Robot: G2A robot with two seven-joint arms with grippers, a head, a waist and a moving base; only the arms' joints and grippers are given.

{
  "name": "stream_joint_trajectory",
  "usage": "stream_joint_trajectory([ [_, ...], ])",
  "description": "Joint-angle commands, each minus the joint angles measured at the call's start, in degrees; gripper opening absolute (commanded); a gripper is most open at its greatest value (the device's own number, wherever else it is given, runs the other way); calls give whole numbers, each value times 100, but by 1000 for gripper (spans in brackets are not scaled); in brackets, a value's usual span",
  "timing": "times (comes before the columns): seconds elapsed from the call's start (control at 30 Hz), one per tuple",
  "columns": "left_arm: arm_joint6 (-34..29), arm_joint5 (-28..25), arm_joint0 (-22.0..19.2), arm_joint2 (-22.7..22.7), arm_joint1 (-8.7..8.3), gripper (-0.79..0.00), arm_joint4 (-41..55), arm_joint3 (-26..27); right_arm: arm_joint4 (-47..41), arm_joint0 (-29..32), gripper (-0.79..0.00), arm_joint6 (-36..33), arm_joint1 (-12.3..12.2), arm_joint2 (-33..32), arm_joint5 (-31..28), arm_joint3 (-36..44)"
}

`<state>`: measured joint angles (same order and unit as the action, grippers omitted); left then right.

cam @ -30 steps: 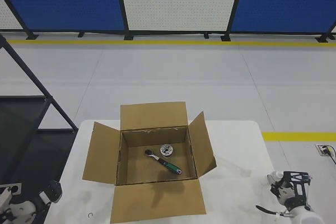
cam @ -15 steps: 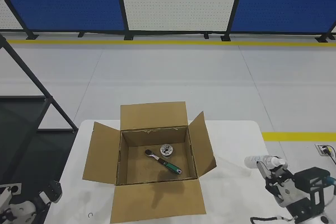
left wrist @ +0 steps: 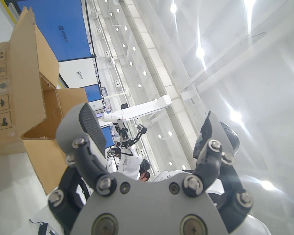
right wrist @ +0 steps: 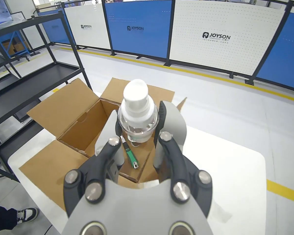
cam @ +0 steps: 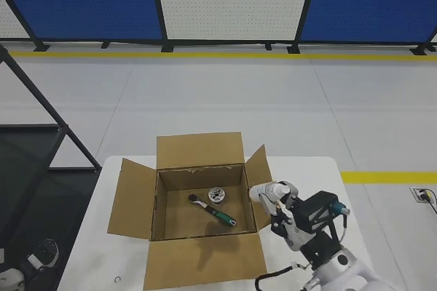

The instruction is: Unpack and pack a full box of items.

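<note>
The fingers [right wrist: 171,123] of our right gripper [right wrist: 139,121] clamp a clear spray bottle [right wrist: 136,106] above the right edge of the open cardboard box [cam: 201,151] on the bench [cam: 313,174]. Our left gripper [left wrist: 149,116] has its fingers spread apart.

Factory hall: partition panels [cam: 233,18], yellow floor line [cam: 204,54]

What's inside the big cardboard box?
Inside the box lie a wrench with a green handle and, next to it, a small round thing. The near wall hides the strip of floor right behind it.
</note>
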<state>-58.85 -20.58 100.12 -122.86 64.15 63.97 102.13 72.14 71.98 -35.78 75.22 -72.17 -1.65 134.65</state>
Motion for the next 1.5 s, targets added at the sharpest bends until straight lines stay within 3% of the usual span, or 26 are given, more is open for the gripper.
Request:
stream_joint_trajectory([
  [0.0,-32,-17,32,-32,12,0,49,-44,190,-193,-785,-231,32,397,223,0],
  [0.2,-45,-47,106,-87,49,0,111,-80,998,-634,-785,-944,141,1347,747,-163],
  [0.77,-45,-47,106,-87,49,0,111,-80,1090,-681,-785,-970,150,1382,773,-200],
  [0.93,42,163,-15,-119,40,0,58,84,1043,-650,-785,-587,177,1569,595,-505],
  [1.17,-17,283,-199,-68,30,0,-282,161,523,-1958,-785,-728,454,2325,354,-1990],
  [1.47,-103,208,-68,-122,73,0,-277,133,123,-3597,-785,-942,995,3257,689,-4095],
])
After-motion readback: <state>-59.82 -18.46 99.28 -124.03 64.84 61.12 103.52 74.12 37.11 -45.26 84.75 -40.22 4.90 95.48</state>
